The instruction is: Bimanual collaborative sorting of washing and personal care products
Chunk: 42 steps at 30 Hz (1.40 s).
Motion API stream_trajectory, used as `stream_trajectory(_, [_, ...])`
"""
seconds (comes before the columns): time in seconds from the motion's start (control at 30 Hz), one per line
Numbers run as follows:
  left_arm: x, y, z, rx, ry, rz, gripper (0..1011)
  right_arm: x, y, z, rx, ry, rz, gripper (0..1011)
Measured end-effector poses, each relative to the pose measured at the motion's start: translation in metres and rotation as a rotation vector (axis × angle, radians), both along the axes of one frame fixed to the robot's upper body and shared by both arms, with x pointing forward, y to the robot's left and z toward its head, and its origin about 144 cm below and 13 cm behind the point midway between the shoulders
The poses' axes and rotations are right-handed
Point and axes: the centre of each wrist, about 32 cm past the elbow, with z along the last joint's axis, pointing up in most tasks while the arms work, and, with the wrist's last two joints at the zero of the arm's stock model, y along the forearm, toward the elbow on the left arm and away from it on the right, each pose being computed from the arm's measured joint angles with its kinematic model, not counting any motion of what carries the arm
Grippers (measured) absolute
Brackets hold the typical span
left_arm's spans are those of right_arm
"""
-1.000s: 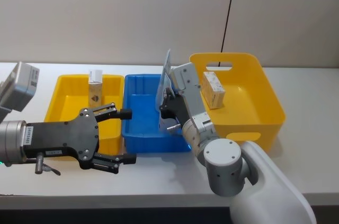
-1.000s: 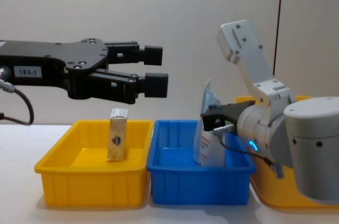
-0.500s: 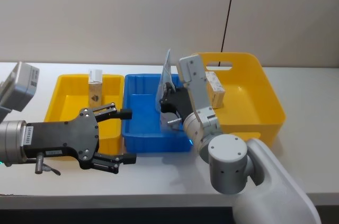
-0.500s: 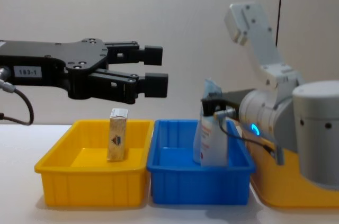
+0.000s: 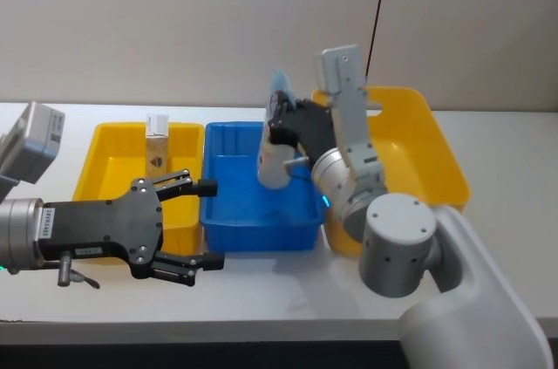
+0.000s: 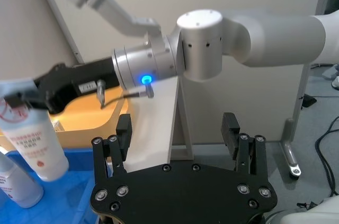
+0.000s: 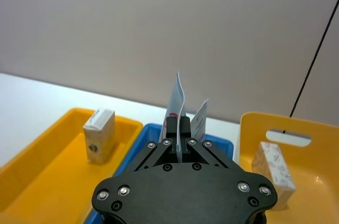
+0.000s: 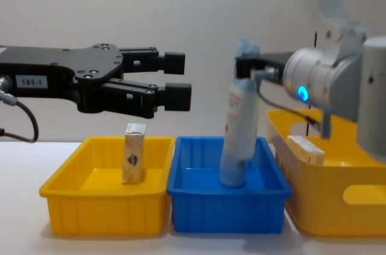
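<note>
My right gripper (image 5: 277,118) is shut on the crimped top of a tall white-blue tube (image 5: 272,158), which hangs upright over the blue bin (image 5: 228,212). In the chest view the tube (image 8: 236,128) still has its lower end between the bin's walls. A second tube (image 6: 15,188) stands in the blue bin beside it. One cream carton (image 5: 157,144) stands upright in the left yellow bin (image 5: 105,168). Another carton (image 8: 305,148) lies in the yellow basket (image 5: 432,164) on the right. My left gripper (image 5: 207,223) hovers open and empty in front of the left yellow bin and the blue bin.
The three containers stand side by side on a white table (image 5: 261,299), with a plain wall close behind. The right basket has tall walls with handle slots (image 8: 362,195). My left arm (image 8: 54,83) stretches across above the left yellow bin.
My right gripper has risen and carried the tube from a low lean in the blue bin up to an upright hang. The left arm has not moved.
</note>
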Motion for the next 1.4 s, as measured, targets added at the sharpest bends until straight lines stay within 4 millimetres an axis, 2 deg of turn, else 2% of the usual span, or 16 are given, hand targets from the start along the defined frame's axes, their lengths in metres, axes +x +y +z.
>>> stream_trajectory(0.3, [0.0,0.0,0.0,0.0,0.0,0.0,1001,-0.001,-0.021,0.02,0.037,-0.054,-0.033,0])
stream_trajectory(0.6, [0.0,0.0,0.0,0.0,0.0,0.0,1001,0.004,-0.047,0.027,0.041,-0.083,-0.103,0])
stream_trajectory(1.0, [0.0,0.0,0.0,0.0,0.0,0.0,1001,0.014,-0.072,0.018,-0.003,-0.073,-0.188,0])
stream_trajectory(1.4, [0.0,0.0,0.0,0.0,0.0,0.0,1001,0.016,-0.082,0.0,-0.066,-0.026,-0.213,0])
